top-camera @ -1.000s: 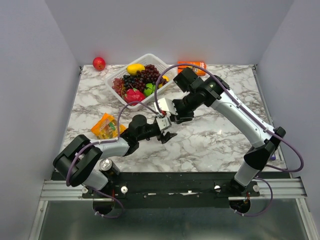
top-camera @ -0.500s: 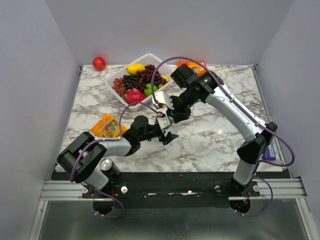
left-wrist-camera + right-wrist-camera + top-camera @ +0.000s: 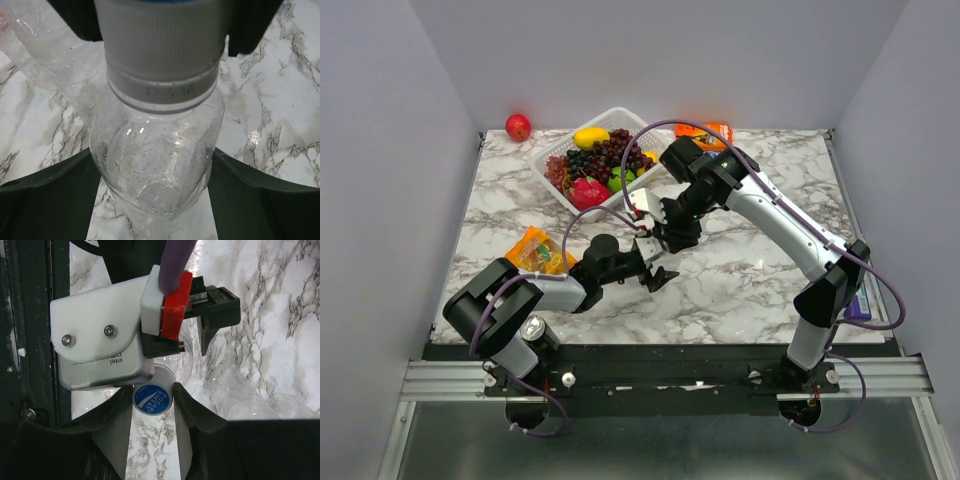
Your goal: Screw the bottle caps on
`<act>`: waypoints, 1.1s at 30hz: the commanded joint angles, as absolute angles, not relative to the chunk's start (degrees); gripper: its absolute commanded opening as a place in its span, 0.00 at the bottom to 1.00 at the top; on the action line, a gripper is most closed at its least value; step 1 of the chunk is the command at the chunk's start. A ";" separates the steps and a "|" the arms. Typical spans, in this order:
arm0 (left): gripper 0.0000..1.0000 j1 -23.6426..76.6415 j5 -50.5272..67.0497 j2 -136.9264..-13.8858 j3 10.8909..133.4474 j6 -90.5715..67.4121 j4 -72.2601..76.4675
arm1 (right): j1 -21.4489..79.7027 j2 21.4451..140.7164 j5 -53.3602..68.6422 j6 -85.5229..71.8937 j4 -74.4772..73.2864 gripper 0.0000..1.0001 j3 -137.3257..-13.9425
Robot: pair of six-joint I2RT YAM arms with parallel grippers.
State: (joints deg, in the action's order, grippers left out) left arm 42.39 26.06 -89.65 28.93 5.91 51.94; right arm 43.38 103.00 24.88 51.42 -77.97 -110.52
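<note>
Bottle cap (image 3: 151, 399), blue-topped, pinched between the fingers of the right claw (image 3: 152, 391), seated on the neck of a clear bottle (image 3: 157, 150) directly beneath. Bottle roughly upright above the marble surface (image 3: 740, 270), clasped at the shoulder by the closed left claw (image 3: 156, 172). Long axis in line with the right claw, so twisting likely from the right arm.

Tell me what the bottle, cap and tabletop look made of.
Bottle: thin clear plastic, glossy; see-through, with small droplets on the wall.
Cap: opaque white plastic, matte, with a finely ribbed side and a blue printed top.
Tabletop: white with grey veins and a slight sheen; marble or marble-print laminate, can't tell which.
</note>
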 commanded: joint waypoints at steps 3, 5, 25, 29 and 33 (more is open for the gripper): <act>0.89 42.71 23.03 -89.91 27.33 6.42 54.84 | 43.07 103.89 27.60 49.13 -80.95 0.49 -110.66; 0.92 42.71 22.59 -89.83 27.07 6.85 54.67 | 42.98 103.80 27.60 48.87 -80.34 0.50 -110.48; 0.99 42.54 19.95 -88.15 25.49 8.79 51.68 | 43.07 105.56 27.69 48.43 -79.80 0.59 -113.03; 0.99 42.54 19.51 -88.15 25.31 8.88 51.68 | 43.07 105.29 26.98 48.25 -79.45 0.64 -112.85; 0.99 42.54 19.07 -88.07 25.58 8.88 51.42 | 43.07 104.94 27.16 47.64 -78.84 0.70 -112.76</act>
